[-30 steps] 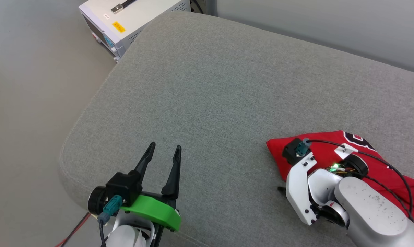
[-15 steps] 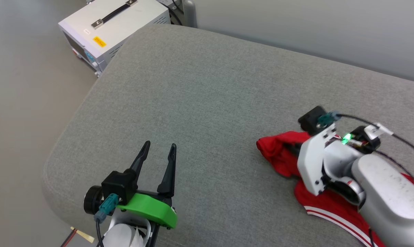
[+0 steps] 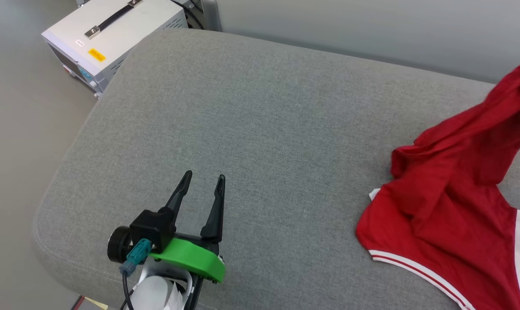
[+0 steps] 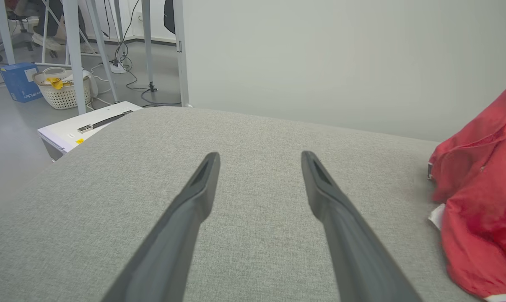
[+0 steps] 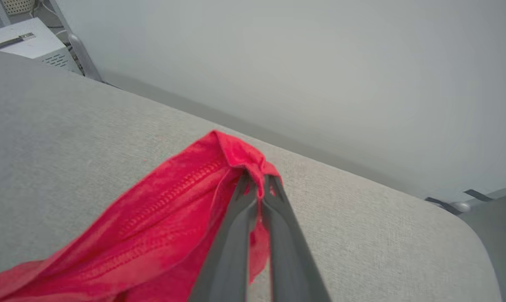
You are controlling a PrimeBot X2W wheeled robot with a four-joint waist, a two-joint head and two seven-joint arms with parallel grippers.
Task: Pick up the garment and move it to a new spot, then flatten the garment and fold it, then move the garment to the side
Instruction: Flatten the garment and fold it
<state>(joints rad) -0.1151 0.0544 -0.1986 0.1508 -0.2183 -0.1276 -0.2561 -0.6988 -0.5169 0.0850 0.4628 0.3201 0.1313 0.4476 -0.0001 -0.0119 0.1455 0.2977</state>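
Fingers (image 3: 179,193) of the left hand (image 3: 205,175) stand spread wide with nothing between them, low over the near left part of the grey upholstered cushion (image 3: 260,120). In the left wrist view this hand (image 4: 260,154) looks out across bare grey fabric. The garment (image 3: 449,215) lies to its right and well apart, at that view's right edge (image 4: 475,209).

The red jersey's lower part, with its striped trim, rests bunched on the near right of the cushion. From there its long axis climbs up and away toward the far right, where a corner hangs lifted off the surface. The right wrist view shows why. The right hand (image 5: 258,178) is pinched tight on that red corner, and the cloth (image 5: 160,226) trails down and back from its tips.

So the right arm alone has the shirt, and the open room for setting it down lies leftward, toward the idle left hand. Pulling the corner out toward the far right, to spread the shirt where it lies, looks like the step in hand, and the dragging hem may catch and fold under.

Beyond the cushion's far left corner sits a white equipment case (image 3: 113,26).
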